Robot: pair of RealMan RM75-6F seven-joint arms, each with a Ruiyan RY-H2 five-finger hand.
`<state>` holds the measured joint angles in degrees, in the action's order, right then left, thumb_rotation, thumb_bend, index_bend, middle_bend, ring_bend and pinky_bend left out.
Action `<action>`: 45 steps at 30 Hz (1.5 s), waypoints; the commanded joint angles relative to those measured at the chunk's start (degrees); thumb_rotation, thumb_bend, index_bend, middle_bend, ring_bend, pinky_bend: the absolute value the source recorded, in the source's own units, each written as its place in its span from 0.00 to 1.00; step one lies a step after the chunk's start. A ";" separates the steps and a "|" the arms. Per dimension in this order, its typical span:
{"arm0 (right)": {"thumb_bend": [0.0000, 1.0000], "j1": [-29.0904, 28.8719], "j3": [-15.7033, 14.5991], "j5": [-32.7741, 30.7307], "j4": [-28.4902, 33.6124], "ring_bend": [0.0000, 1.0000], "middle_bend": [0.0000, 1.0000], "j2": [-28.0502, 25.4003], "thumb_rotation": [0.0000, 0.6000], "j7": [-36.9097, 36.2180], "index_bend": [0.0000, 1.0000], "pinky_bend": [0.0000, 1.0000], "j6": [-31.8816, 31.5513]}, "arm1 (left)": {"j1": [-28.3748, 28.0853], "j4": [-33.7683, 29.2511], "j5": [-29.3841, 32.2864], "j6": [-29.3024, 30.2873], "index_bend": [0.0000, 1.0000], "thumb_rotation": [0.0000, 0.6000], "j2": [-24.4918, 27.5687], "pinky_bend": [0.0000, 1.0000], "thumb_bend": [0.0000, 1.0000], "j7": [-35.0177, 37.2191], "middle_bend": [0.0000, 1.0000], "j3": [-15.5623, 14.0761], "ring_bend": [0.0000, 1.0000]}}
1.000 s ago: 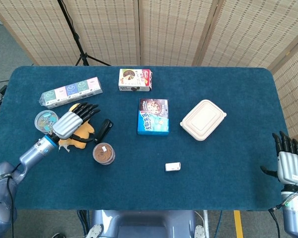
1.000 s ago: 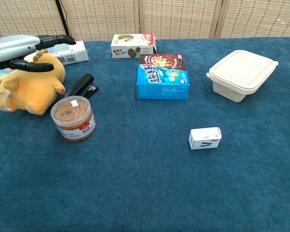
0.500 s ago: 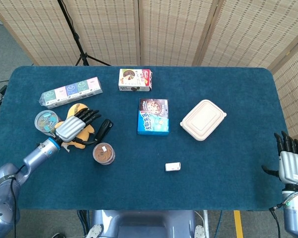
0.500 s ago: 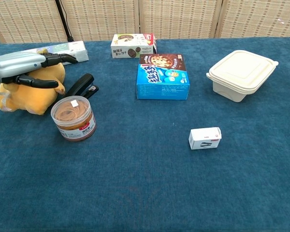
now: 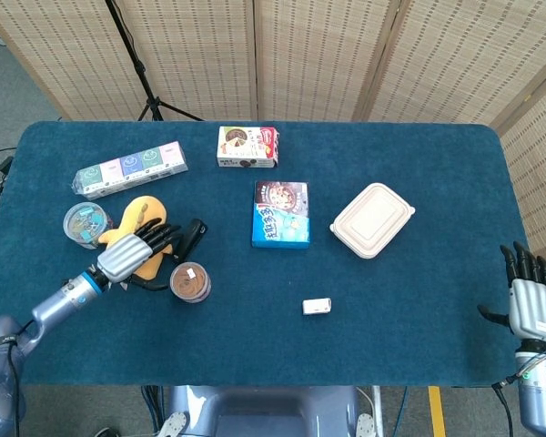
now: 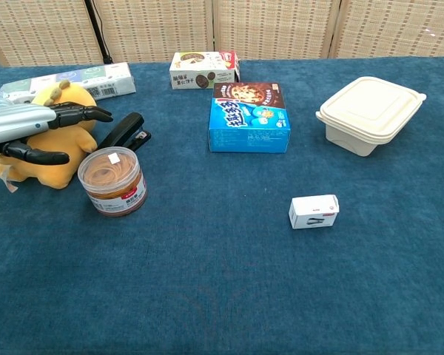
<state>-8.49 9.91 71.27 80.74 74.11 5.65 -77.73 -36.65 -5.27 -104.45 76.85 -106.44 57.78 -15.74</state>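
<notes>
**Inspector:** Head view first. What has changed at your left hand?

**Me:** My left hand point(image 5: 127, 256) has drawn back toward the table's point(image 5: 419, 346) near-left corner. A second ago it lay over the yellow plush toy point(image 5: 142, 218); now it sits more toward the toy's near side with the fingers still across its body. The fingers are spread and hold nothing. The toy has not travelled with the hand; it lies near the left edge, between the round tub point(image 5: 85, 219) and the black stapler point(image 5: 189, 237). I judge that no grasp was made.

**Inspector:** And the right?

**Me:** My right hand point(image 5: 530, 300) stands off the table's near-right corner, fingers straight, apart and empty, well clear of the white lidded container point(image 5: 372, 219).

**Inspector:** Chest view.

**Me:** My left hand point(image 6: 18, 127) enters from the left edge, lower than before, back uppermost. Its fingers point(image 6: 78, 114) reach across the front of the plush toy point(image 6: 59, 148), thumb slung below. I cannot tell whether they touch it. The brown jar point(image 6: 112, 180) stands just beside the toy, and the stapler point(image 6: 124, 132) behind that jar. The right hand does not appear here.
</notes>
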 commanded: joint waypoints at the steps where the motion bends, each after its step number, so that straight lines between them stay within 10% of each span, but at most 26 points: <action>1: 0.00 0.03 -0.02 0.05 0.05 0.00 0.00 0.04 1.00 0.05 0.00 0.00 -0.10 | 0.85 -0.10 -0.73 2.10 0.00 0.00 0.21 0.00 0.00 0.45 0.00 -0.75 0.00; 36: 0.00 0.36 1.42 -1.95 -1.16 0.00 0.00 1.15 1.00 1.53 0.00 0.00 -1.43 | -2.60 1.93 -0.80 13.67 0.00 0.00 5.08 0.00 0.00 -5.20 0.00 -0.51 0.00; 45: 0.00 -0.53 3.62 -3.91 -2.01 0.00 0.00 2.11 1.00 3.19 0.00 0.00 -2.30 | -5.72 2.23 0.24 5.08 0.00 0.00 7.18 0.00 0.00 -8.74 0.00 0.29 0.00</action>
<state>-8.87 13.27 67.48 78.87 76.33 8.53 -79.78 -41.13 -3.09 -104.73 85.33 -99.64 49.60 -15.87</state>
